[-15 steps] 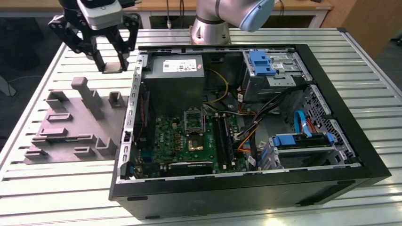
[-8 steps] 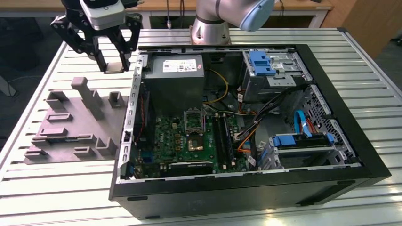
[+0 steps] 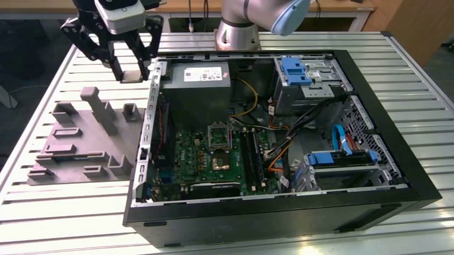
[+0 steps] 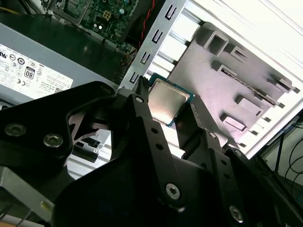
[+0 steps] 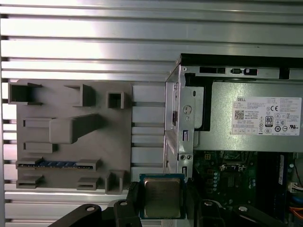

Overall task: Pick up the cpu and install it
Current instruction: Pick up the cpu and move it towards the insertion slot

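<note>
Gripper (image 3: pixel 131 73) clamped on the cpu (image 4: pixel 165 100), up high, with the grey tray (image 3: pixel 85 139) below on one side and the motherboard (image 3: pixel 206 156) inside the open computer case (image 3: pixel 284 212) on the other.

A robotics lab: a slotted aluminium table (image 3: pixel 426 106) carries an opened desktop computer case (image 3: pixel 284 212), a grey moulded tray (image 3: pixel 71 154) at its nine o'clock, the robot arm's base (image 3: pixel 237 34) at twelve.
</note>
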`<state>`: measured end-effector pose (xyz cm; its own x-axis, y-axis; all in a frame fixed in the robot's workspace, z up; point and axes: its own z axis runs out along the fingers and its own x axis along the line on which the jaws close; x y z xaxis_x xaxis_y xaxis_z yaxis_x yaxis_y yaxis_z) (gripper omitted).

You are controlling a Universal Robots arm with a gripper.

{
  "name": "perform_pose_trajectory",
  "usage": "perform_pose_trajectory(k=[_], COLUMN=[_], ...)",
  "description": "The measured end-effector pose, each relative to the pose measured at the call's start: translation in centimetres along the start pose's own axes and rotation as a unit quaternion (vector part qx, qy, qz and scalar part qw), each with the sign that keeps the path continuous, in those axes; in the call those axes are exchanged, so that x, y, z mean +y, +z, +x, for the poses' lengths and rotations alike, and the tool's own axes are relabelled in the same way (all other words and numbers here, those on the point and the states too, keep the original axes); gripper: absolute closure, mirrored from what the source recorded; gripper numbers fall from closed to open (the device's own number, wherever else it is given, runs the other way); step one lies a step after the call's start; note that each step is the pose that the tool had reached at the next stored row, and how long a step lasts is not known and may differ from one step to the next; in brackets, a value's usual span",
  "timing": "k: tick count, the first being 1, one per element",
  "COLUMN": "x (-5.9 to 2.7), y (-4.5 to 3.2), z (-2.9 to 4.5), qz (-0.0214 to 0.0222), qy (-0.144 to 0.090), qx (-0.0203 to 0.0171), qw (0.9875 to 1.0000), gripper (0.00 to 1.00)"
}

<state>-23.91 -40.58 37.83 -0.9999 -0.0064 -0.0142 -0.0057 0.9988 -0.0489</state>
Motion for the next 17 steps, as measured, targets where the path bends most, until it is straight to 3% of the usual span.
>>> perform_pose_trajectory(k=[17], x=[0.01], y=[0.13], z=[-0.53], qz=[0.0001], qy=[0.000], qx=[0.0000], qw=[1.0000], gripper=[0.53])
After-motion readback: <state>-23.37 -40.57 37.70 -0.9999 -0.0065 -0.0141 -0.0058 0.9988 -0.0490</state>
